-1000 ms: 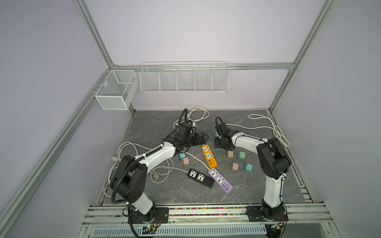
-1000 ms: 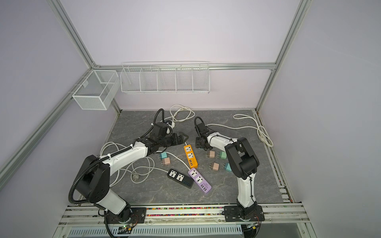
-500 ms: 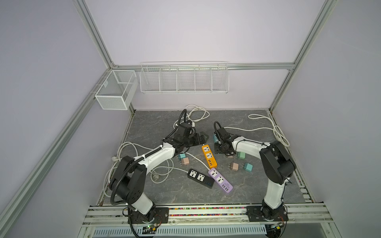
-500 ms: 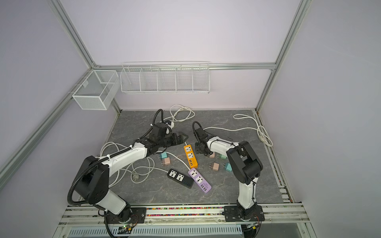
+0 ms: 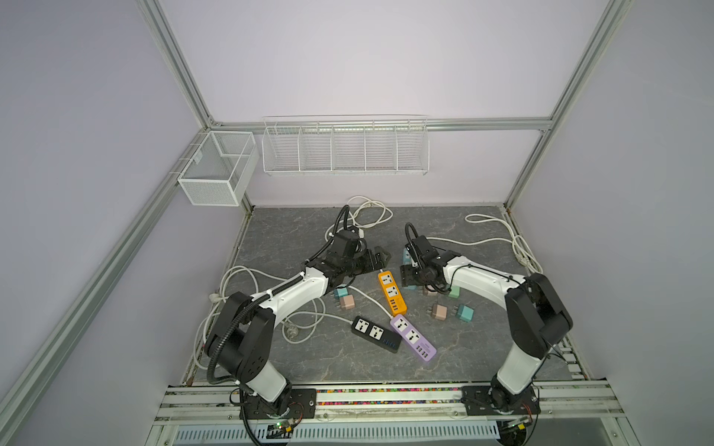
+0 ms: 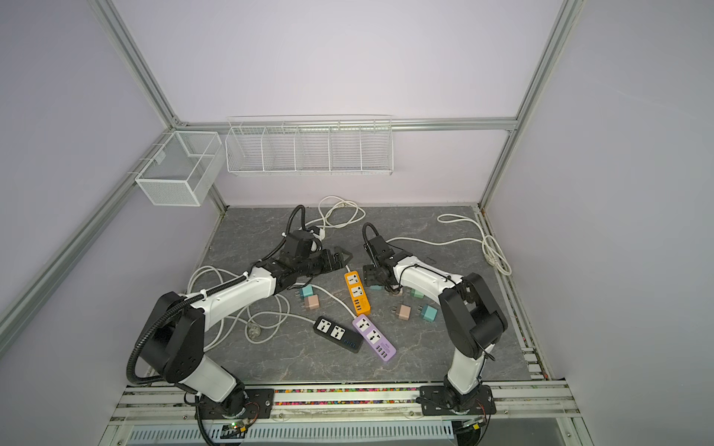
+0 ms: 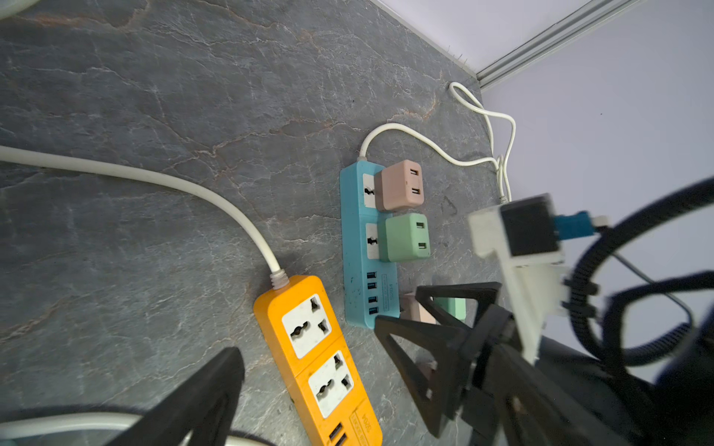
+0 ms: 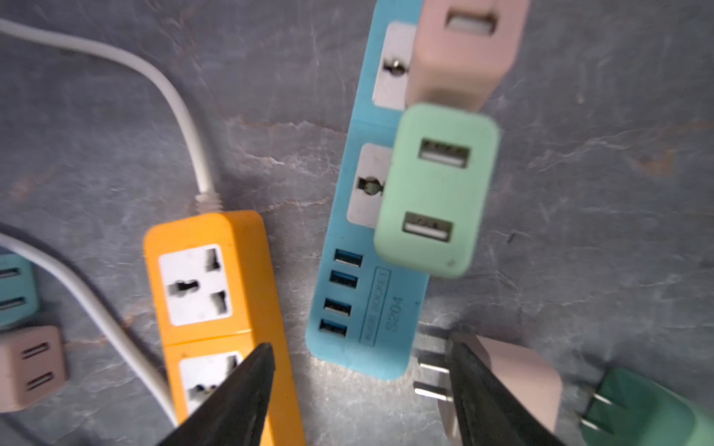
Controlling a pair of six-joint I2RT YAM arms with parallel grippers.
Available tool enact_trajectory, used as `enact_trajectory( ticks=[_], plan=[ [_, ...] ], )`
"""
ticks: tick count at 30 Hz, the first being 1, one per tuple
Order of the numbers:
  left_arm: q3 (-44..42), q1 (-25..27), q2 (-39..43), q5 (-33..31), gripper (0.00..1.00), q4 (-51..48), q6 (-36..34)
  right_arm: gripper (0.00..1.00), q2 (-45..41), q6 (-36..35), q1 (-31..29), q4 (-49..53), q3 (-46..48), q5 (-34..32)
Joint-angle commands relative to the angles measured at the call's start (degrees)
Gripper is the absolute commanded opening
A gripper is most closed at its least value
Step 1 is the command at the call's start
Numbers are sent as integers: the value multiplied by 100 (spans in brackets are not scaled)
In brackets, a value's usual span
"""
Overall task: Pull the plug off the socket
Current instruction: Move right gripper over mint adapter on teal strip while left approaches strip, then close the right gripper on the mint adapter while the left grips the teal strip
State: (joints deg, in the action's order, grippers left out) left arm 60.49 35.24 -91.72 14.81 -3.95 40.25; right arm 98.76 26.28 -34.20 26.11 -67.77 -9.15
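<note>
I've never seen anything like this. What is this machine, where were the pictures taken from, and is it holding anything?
Two robot arms reach over a grey table, each ending in a two-fingered gripper. Two pictures look down from overhead; two come from cameras on the wrists. On the table lie power strips, cables and loose plugs. A pink plug and a green plug sit in the blue strip. The left gripper and the right gripper are both open, holding nothing.

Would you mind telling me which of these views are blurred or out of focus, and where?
Right wrist view: smeared throughout, the plugged-in green adapter soft-edged. Left wrist view: the orange power strip crisp, the right arm's camera nearby blurred. Both top views: sharp, the table evenly lit.
</note>
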Motion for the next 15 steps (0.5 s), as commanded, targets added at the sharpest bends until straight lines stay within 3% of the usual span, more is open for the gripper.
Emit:
enact_trajectory(
  ticks=[1,4,15],
  plan=[
    [356,-23,-129,-102,99,-120,62,77,-285,-96,103,328,-54,-16],
    [565,-25,-425,7,100,-108,95,77,-211,-90,178,565,-285,-21],
    [1464,38,-1607,294,82,-80,188,74,160,-10,509,644,-641,193]
  ],
)
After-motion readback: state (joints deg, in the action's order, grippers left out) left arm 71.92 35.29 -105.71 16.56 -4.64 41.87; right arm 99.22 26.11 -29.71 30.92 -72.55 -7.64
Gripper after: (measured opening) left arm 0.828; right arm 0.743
